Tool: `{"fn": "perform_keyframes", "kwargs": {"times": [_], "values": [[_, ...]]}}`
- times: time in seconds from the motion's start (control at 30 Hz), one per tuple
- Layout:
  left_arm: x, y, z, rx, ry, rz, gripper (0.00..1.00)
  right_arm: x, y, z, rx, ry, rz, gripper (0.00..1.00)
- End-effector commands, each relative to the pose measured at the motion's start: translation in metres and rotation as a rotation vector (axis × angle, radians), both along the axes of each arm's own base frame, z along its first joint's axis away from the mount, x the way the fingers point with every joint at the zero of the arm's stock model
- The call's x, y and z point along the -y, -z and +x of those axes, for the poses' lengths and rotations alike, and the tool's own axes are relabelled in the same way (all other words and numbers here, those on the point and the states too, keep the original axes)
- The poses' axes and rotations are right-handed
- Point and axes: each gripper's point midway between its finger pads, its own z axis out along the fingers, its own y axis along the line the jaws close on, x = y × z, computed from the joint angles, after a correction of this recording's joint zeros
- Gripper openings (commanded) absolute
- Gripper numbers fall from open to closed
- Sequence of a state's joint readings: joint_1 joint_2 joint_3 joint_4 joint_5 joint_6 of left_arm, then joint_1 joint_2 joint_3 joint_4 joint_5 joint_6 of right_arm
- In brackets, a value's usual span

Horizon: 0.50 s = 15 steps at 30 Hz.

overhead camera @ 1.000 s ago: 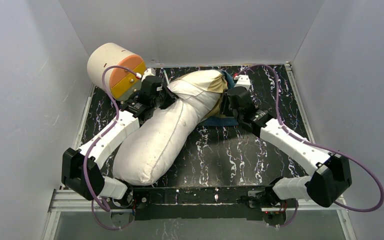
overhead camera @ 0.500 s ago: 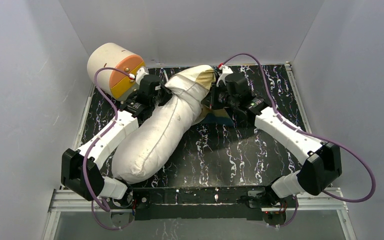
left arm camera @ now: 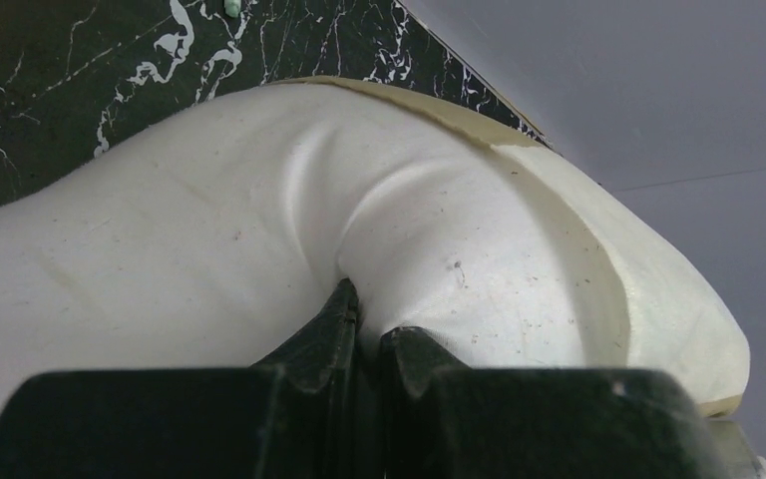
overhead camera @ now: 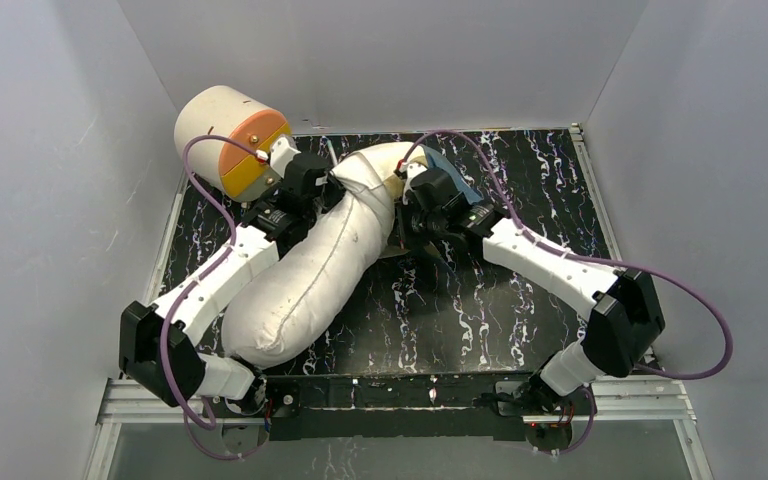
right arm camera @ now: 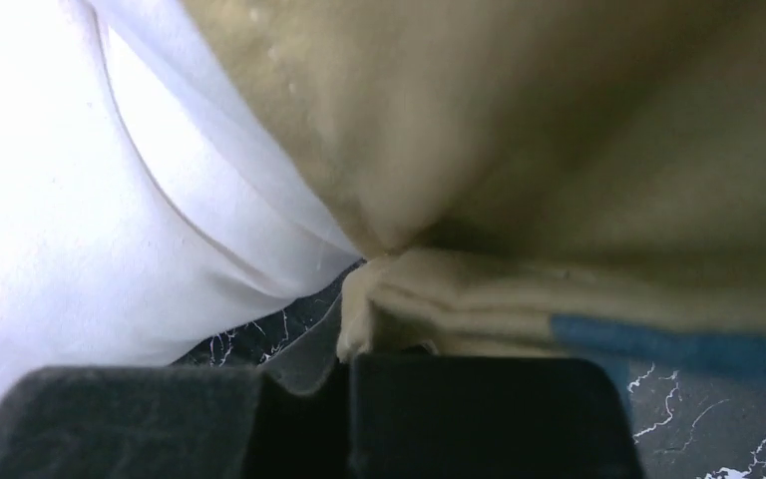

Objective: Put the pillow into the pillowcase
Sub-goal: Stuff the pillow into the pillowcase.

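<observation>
Now right tool point(right arm camera: 347, 361) has swung left toward pillow point(overhead camera: 305, 285), clamping pillowcase point(right arm camera: 559, 150).

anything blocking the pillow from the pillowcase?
Nothing visible does. The pillow's far end is already inside the pillowcase mouth. Left gripper pinches the pillow, right gripper the pillowcase edge. The cylinder stands at far left, off that path.
</observation>
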<state>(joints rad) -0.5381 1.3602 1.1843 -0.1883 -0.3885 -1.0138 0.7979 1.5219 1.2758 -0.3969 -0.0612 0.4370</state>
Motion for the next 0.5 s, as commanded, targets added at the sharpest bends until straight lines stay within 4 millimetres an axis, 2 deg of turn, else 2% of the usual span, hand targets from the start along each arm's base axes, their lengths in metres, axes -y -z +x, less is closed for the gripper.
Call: {"fn": "perform_keyframes", "kwargs": {"times": [0.0,0.03,0.07,0.13,0.2,0.3,0.4,0.47], "values": [[-0.017,-0.068,0.01,0.215,-0.067,-0.025,0.0,-0.004,-0.039,-0.009,0.084,-0.047,0.103,0.01],[-0.007,-0.075,0.01,0.236,0.016,0.015,0.0,-0.004,-0.046,-0.004,0.101,-0.047,0.127,0.01],[0.004,-0.082,0.007,0.252,0.111,0.057,0.06,-0.002,-0.053,0.002,0.113,-0.036,0.147,0.01],[0.016,-0.086,-0.005,0.262,0.272,0.151,0.29,-0.002,-0.067,0.01,0.146,-0.021,0.188,0.01],[0.019,-0.09,-0.023,0.295,0.398,0.237,0.45,-0.006,-0.082,0.015,0.18,-0.016,0.247,0.01],[0.021,-0.099,-0.047,0.36,0.548,0.338,0.64,-0.016,-0.101,0.018,0.2,-0.026,0.336,0.01],[0.03,-0.1,-0.065,0.382,0.719,0.424,0.83,-0.024,-0.105,0.021,0.199,-0.034,0.366,0.01],[0.031,-0.089,-0.066,0.349,0.779,0.484,0.89,-0.025,-0.106,0.025,0.201,-0.025,0.366,0.01]]}}
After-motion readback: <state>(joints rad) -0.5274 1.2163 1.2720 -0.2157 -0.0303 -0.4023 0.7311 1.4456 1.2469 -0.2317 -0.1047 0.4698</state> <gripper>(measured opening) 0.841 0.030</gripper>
